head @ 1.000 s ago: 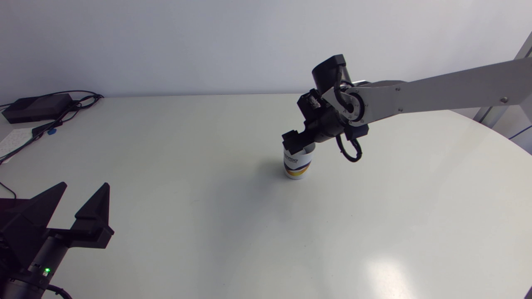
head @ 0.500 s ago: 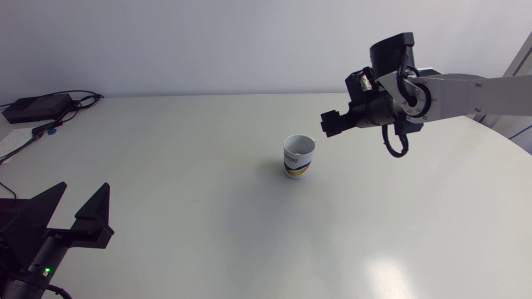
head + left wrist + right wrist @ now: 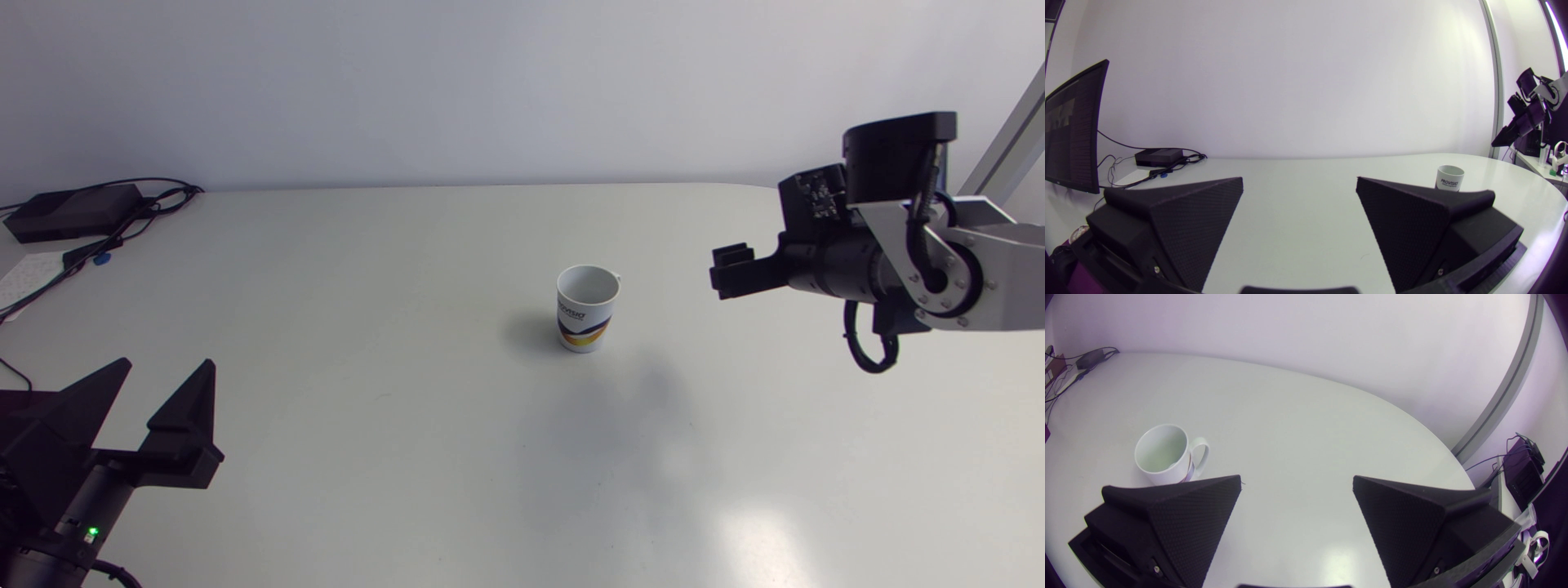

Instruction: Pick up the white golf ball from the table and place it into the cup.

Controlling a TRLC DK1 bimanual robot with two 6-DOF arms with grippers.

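A white cup with a blue and yellow print stands upright near the table's middle; it also shows as the cup and the cup. No golf ball lies on the table. The cup's inside looks pale, and I cannot make out the ball in it for certain. My right gripper hangs in the air to the right of the cup, apart from it, open and empty, its fingers wide as the right gripper. My left gripper sits at the near left, open and empty, also the left gripper.
A black box with cables lies at the table's far left corner, with a sheet of paper beside it. The table's edge curves round behind my right arm.
My right gripper has risen from just over the cup's mouth and drawn back to the right, leaving the cup uncovered. The cup and the left arm have not moved.
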